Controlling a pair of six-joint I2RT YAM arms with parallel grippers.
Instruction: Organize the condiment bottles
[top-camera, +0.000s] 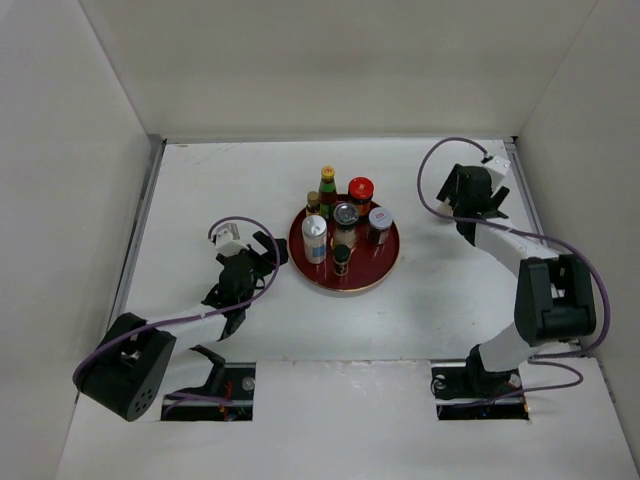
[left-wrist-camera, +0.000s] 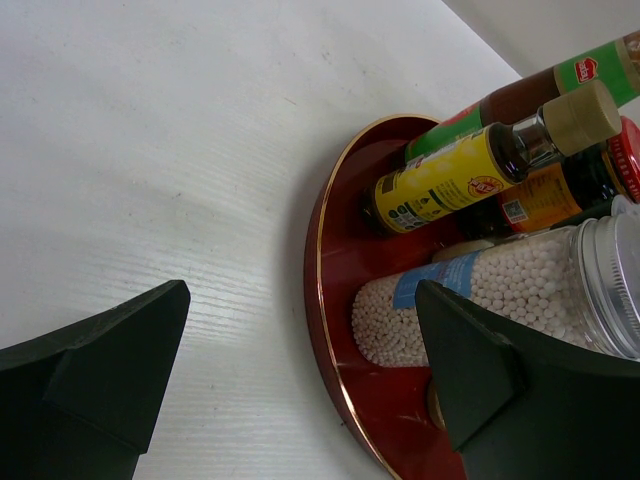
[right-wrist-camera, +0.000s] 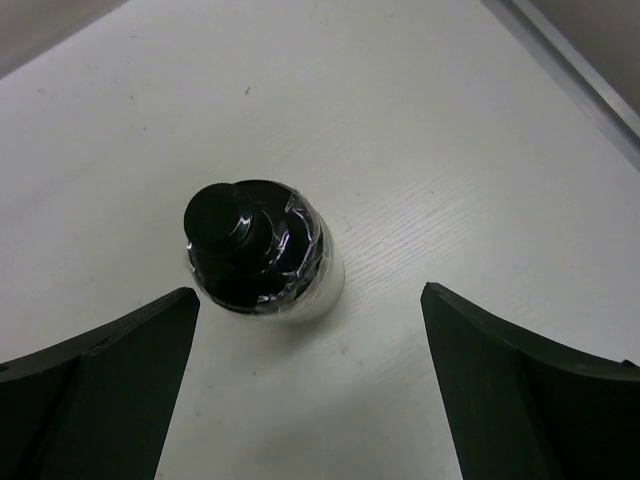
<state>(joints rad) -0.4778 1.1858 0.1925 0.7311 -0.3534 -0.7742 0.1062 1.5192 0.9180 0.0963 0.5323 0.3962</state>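
**Bottle with black cap and white body (right-wrist-camera: 255, 250) stands alone under right gripper (right-wrist-camera: 310, 292), well apart from tray**

Top external view: a round dark-red tray with a gold rim (top-camera: 378, 275) sits in the middle of the white bench (top-camera: 220, 190). It carries a cluster of seven small condiment bottles (top-camera: 346, 215), all upright, among them a tall green-labelled bottle with a yellow cap (top-camera: 327, 185) and a red-capped jar (top-camera: 361, 190). The left gripper (top-camera: 270, 250) hangs just beside the tray's left rim. The right gripper is over the bench on the tray's right, well apart from it. The lone bottle cannot be made out here, probably because the wrist hides it.

Left wrist view: the fingers are spread wide, with bench and part of the tray between them. Nearest on the tray is a clear jar of small white beads with a silver screw lid (left-wrist-camera: 500, 300). Behind it is a yellow-labelled bottle with a tan cap (left-wrist-camera: 450, 185).

Right wrist view: the fingers are wide apart and hold nothing. The black-capped bottle stands upright on the bench between them, touching neither. Its long axis points straight up at the camera, so the fingers would meet its round sides squarely. I judge this the bottle left outside the group. The tray lies to its left, and the right arm is by far the nearer
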